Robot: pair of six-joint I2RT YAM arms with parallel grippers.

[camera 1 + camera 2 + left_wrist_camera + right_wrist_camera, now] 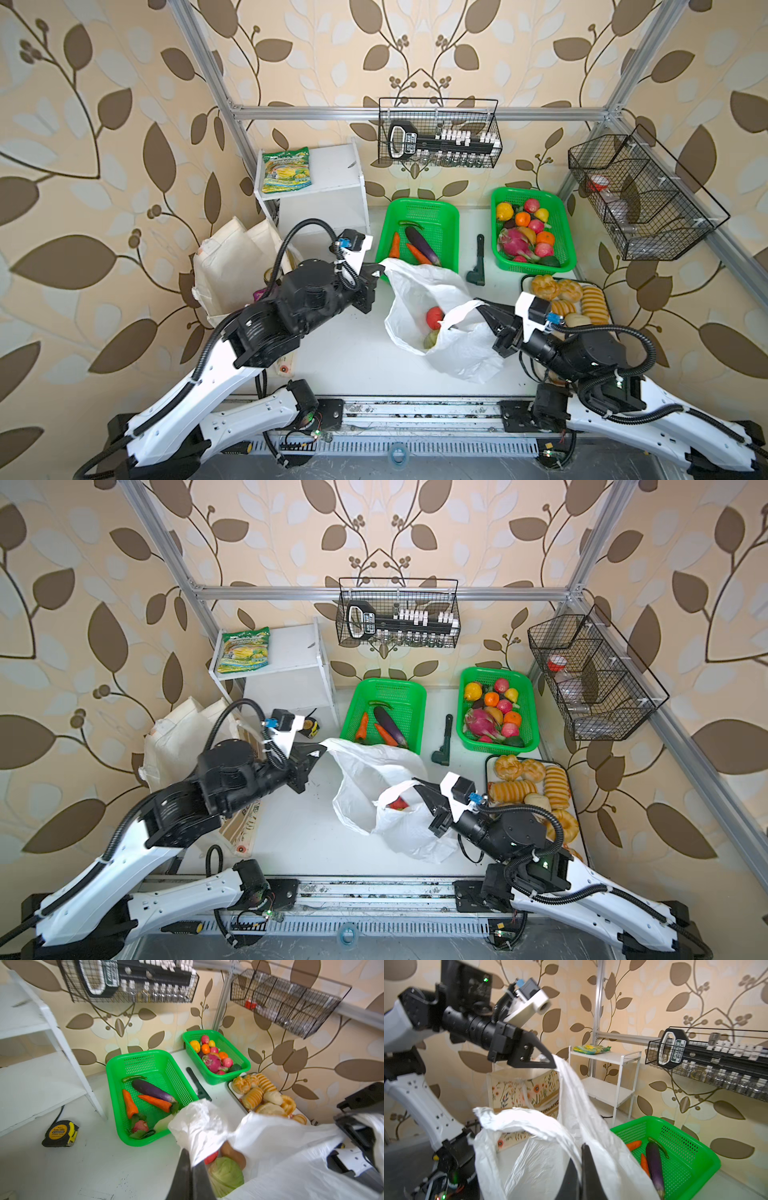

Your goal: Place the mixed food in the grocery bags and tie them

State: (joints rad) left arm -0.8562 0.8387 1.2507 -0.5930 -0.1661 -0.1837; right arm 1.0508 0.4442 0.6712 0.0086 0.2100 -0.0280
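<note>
The canvas tote (232, 266) stands at the left edge of the bench (345, 349), beside the white shelf (320, 183) and behind the left arm. Its cloth is soft but thick, so it should keep its shape; its long handles look like the natural place to take it.

The white plastic bag (419, 299) sits mid-bench, its mouth gaping between the arms. The film is thin, crinkly and slippery. It will likely stretch or tear under a sharp pull and slide out of a weak pinch, so the handle loops, bunched thick, are the best hold.

Inside lie a pale green cabbage (225, 1176), a brown potato (233, 1154) and a red tomato (434, 316). Together they probably weigh the bottom down, which helps when the handles are drawn taut for a knot, though the round pieces may roll if the bag tips.

The left tool (376, 274) is clenched on the far handle, lifting it into a peak. The right tool (482, 305) is clenched on the near handle loop.
</note>
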